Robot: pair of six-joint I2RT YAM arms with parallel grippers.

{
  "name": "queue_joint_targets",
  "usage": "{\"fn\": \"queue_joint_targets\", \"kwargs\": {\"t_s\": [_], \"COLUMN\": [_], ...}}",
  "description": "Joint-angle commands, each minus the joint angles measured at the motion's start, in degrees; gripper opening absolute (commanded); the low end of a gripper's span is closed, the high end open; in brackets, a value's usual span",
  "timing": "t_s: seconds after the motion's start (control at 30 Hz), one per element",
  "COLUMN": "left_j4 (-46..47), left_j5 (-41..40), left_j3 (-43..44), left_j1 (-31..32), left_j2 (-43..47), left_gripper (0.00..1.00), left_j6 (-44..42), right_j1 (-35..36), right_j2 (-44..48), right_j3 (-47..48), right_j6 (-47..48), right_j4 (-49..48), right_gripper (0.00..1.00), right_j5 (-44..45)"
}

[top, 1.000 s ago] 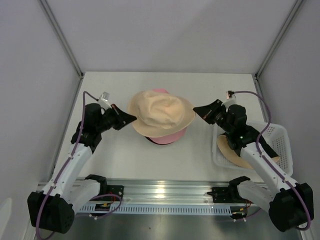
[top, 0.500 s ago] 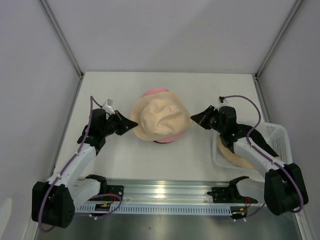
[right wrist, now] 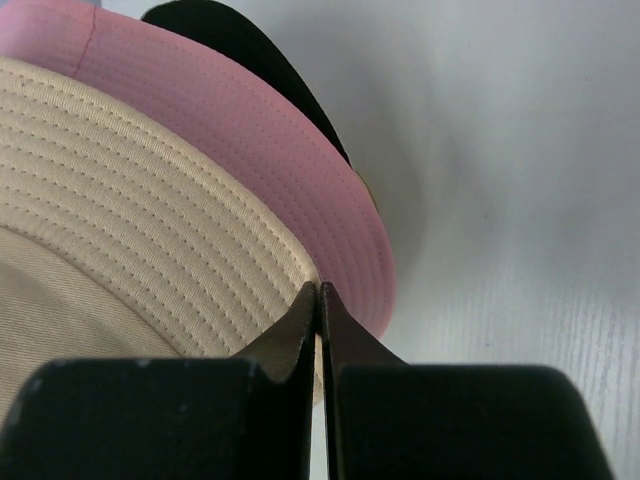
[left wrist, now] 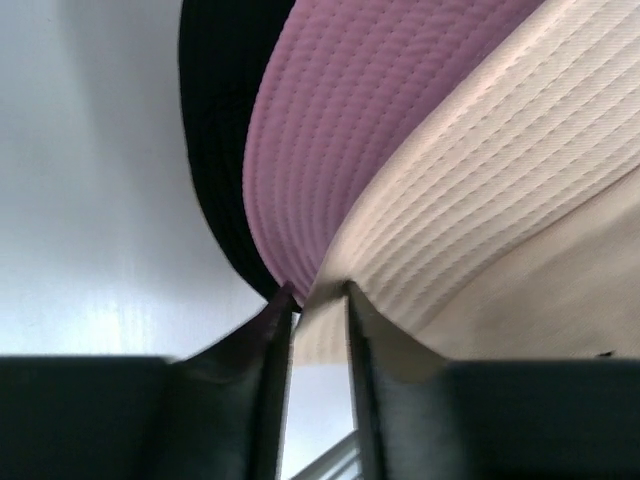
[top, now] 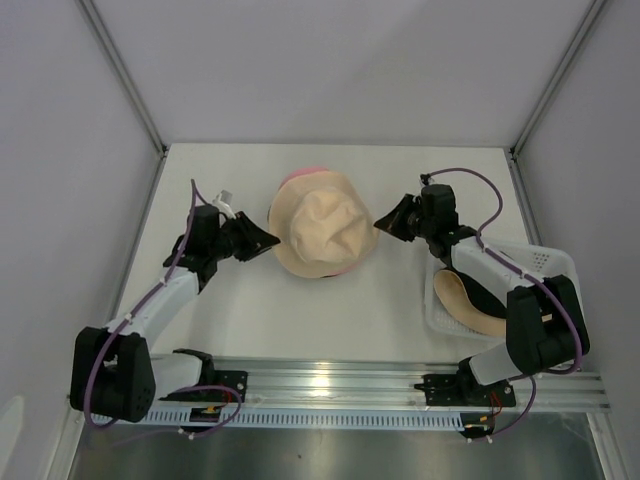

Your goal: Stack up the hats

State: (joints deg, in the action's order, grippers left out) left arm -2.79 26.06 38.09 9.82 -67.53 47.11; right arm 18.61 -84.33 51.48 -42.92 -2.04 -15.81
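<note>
A beige hat [top: 325, 230] lies on top of a pink hat [top: 303, 179], and under both is a black hat [left wrist: 215, 120], all in the middle of the table. My left gripper [top: 272, 240] is at the beige brim's left edge. Its jaws stand slightly apart, with the brim edge [left wrist: 322, 320] loose between the fingertips. At the right edge of the brim, my right gripper [top: 379, 226] is shut, pinching the beige hat [right wrist: 110, 200] just above the pink hat [right wrist: 250, 130]. Only a dark sliver of the black hat [right wrist: 240, 40] shows there.
A white mesh basket [top: 555, 262] stands at the right under my right arm, with another beige hat [top: 462, 298] inside. A metal rail [top: 330, 385] runs along the near edge. Grey walls close in the table on three sides.
Both grippers have been lowered, bringing the beige hat down over the pink one. The left jaws, shut on the brim before, have parted.
</note>
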Motion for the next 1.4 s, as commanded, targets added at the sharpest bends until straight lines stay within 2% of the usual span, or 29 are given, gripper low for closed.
{"fn": "queue_joint_targets", "kwargs": {"t_s": [0.0,0.1,0.2,0.23,0.3,0.33,0.43,0.5,0.7,0.93,1.1,1.13,1.2,1.23,1.27,1.33,1.37], "left_j4": [-3.26,-4.77,-3.99,-1.98,0.75,4.94,8.58,7.36,8.31,15.26,16.76,17.20,19.56,20.44,21.24,19.94,16.01], "left_j5": [-2.85,-3.65,-2.60,-1.12,1.26,4.14,6.45,6.81,2.94,10.31,12.16,13.21,14.36,15.24,15.33,13.76,10.10], "left_j3": [4.09,9.45,14.38,15.17,17.28,17.98,18.60,21.15,19.31,20.53,20.80,20.54,20.19,19.66,19.66,19.74,19.92], "left_j1": [-0.51,-1.38,-2.97,-3.49,-3.50,-3.50,-3.50,-3.50,-3.50,-3.50,-3.50,-3.50,-3.50,-3.50,-3.50,-3.50,-3.50], "left_j2": [3.80,6.26,6.44,6.18,4.43,3.64,-0.23,-3.73,-8.49,-15.08,-18.08,-18.43,-19.22,-19.48,-19.66,-20.27,-20.45], "left_gripper": [0.38,0.53,0.59,0.59,0.61,0.62,0.64,0.67,0.68,0.67,0.67,0.65,0.52,0.43,0.23,0.04,0.01], "left_j6": [-5.26,-8.08,-9.49,-9.76,-10.72,-10.90,-10.99,-11.86,-11.52,-7.92,-6.95,-6.69,-4.93,-4.14,-2.92,-1.77,-0.98], "right_j1": [-0.77,-1.12,-1.56,-1.56,-1.56,-1.56,-1.38,-1.30,-0.33,0.99,1.25,1.43,1.60,1.78,1.87,2.04,2.13], "right_j2": [-1.00,-2.85,-6.88,-8.20,-11.81,-13.82,-16.12,-17.96,-21.74,-26.58,-27.81,-28.16,-29.30,-29.57,-30.18,-30.89,-31.24], "right_j3": [3.17,7.74,16.69,22.29,27.24,31.01,34.81,37.72,44.30,50.99,53.10,53.63,55.38,55.91,56.79,57.50,57.85], "right_j6": [5.90,10.83,15.21,16.01,17.25,17.34,16.90,16.90,18.92,20.33,20.33,20.33,20.42,20.42,20.42,20.50,20.42], "right_j4": [3.71,6.86,12.73,14.77,19.07,20.14,22.43,24.18,27.61,31.22,31.49,31.75,32.63,32.89,33.33,33.68,34.03], "right_gripper": [0.00,0.00,0.00,0.00,0.00,0.00,0.00,0.00,0.00,0.00,0.00,0.00,0.00,0.00,0.00,0.00,0.00], "right_j5": [0.97,-1.41,-3.96,-4.92,-6.06,-7.20,-7.74,-8.09,-8.53,-8.62,-8.53,-8.45,-8.36,-8.27,-8.18,-7.83,-7.66]}}
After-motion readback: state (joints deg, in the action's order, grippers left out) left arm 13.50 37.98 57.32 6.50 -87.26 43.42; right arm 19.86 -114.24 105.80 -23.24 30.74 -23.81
